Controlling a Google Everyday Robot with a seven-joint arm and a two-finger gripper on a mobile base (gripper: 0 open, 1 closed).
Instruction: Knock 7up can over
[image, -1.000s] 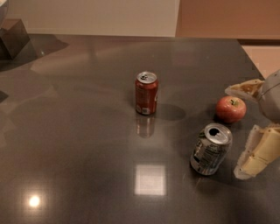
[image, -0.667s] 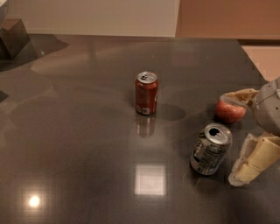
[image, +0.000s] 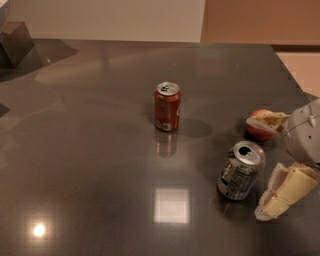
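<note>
Toward the near right of the dark worktop (image: 90, 150), the 7up can (image: 241, 171) is seen upright with its silver top facing up. It is well apart from the red can (image: 167, 106), which is set farther back near the middle. The hand (image: 265, 169) is found just to the right of the 7up can, spread wide and holding nothing. One pale finger is reached across the front of the apple (image: 257, 131) on the far side, and the other is angled down toward the near edge. Compared with a second ago, the hand has been brought leftward: the apple, then fully shown, is now partly covered, and the gap to the can has been narrowed. The can itself has not been shifted or tipped. Contact cannot be confirmed, though the nearer finger appears just beside the can's base. The approach is therefore judged nearly done and the knock itself not yet made. A sideways push to the left, applied high on the can's wall, is likely called for. The apple just behind could be nudged if the sweep is misjudged.
</note>
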